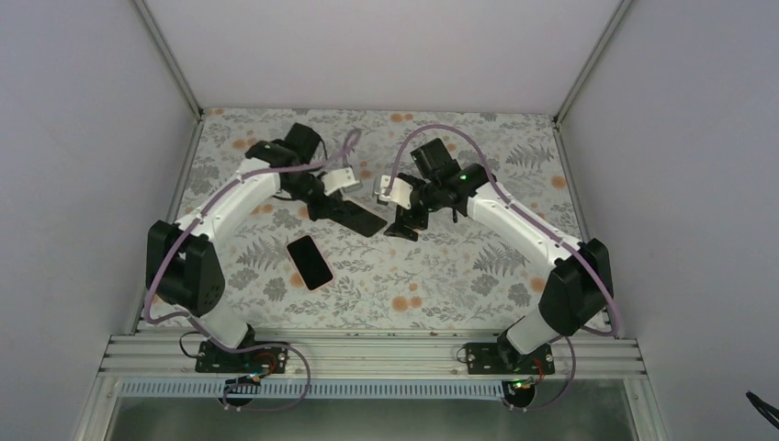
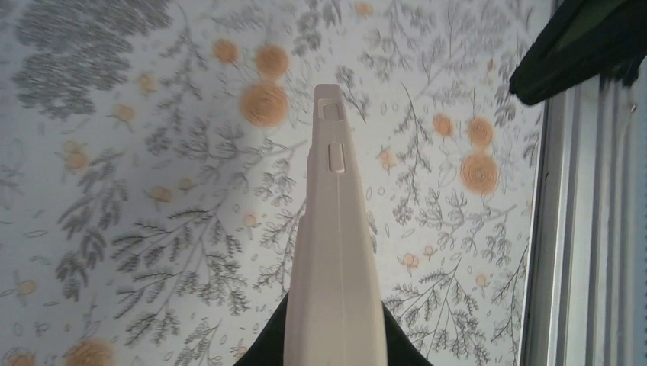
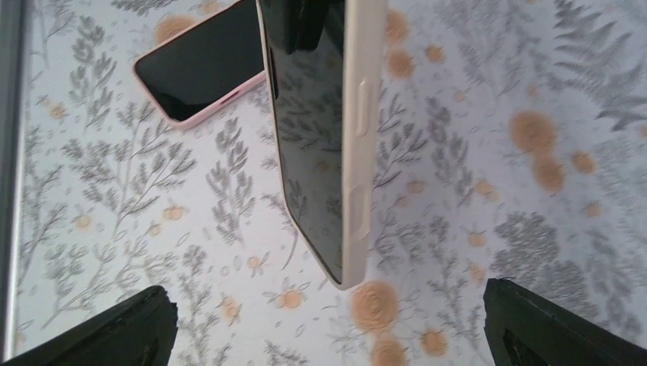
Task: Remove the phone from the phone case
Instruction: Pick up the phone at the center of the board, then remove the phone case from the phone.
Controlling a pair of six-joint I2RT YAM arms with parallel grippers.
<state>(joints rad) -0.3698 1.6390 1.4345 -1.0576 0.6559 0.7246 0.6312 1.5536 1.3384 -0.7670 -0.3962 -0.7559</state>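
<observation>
My left gripper is shut on one end of a phone in a cream case and holds it above the table. In the left wrist view the case's edge runs straight out from between the black fingers. In the right wrist view the cased phone hangs edge-on, its dark screen mirroring the floral cloth. My right gripper is wide open just past the phone's free end, with one finger at each lower corner and nothing between them.
A second phone with a pink rim lies screen-up on the floral cloth near the left arm, and shows in the right wrist view. A metal rail borders the table. A dark arm part sits at the upper right.
</observation>
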